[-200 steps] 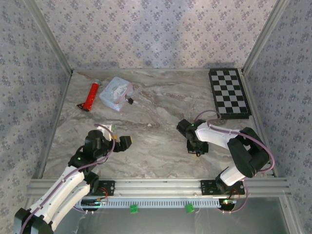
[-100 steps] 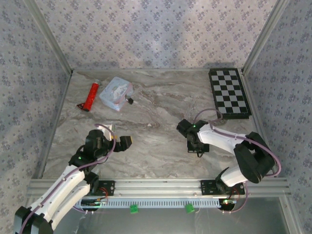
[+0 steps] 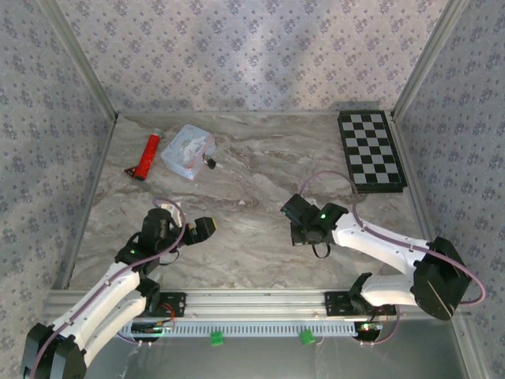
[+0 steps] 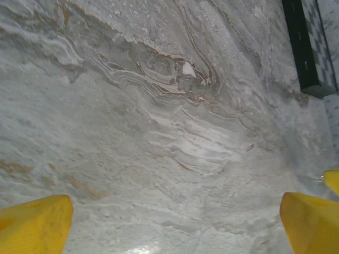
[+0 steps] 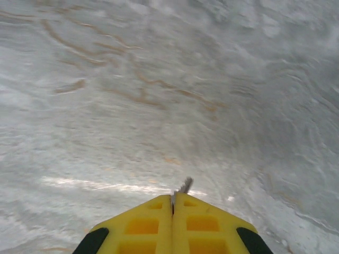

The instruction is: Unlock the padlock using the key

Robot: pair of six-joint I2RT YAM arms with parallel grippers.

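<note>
The key (image 5: 185, 186) shows as a thin toothed metal blade poking out between the pressed-together yellow fingers of my right gripper (image 5: 173, 198), which is shut on it above bare marble. That right gripper (image 3: 303, 230) hangs over the middle right of the table. The padlock (image 3: 211, 162), tiny and dark, lies far off at the back left, against the pastel tin (image 3: 188, 150). My left gripper (image 3: 203, 229) hovers at the front left. Its yellow fingers (image 4: 33, 222) stand wide apart with nothing between them, so the left gripper (image 4: 172, 227) is open.
A red tube (image 3: 147, 155) lies left of the tin near the left wall. A black-and-white chequered board (image 3: 371, 150) sits at the back right corner. Patterned walls enclose the marble table (image 3: 252, 181) on three sides.
My right arm has stretched out and swung its gripper leftwards and a little towards the back, jaws closing fully on the key. The left arm has hardly shifted.
</note>
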